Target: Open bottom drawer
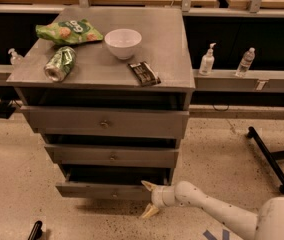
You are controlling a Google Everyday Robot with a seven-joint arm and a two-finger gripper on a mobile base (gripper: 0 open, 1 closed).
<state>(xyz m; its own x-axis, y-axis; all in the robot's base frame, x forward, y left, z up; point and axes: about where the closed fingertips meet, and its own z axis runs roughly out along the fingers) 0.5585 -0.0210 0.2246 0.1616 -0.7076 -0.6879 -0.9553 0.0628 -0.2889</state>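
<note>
The bottom drawer (pixel 107 189) sits lowest in the grey cabinet (pixel 98 71), its front a little proud of the middle drawer (pixel 112 155) above. My gripper (pixel 145 199) is at that front's right end. The jaws are spread wide, one finger by the top edge and one below, gripping nothing I can see. Being off-centre, I should pull straight out and level so the drawer does not rack. The knob is perhaps a faint spot mid-front. Whether I touch the wood is unclear.
</note>
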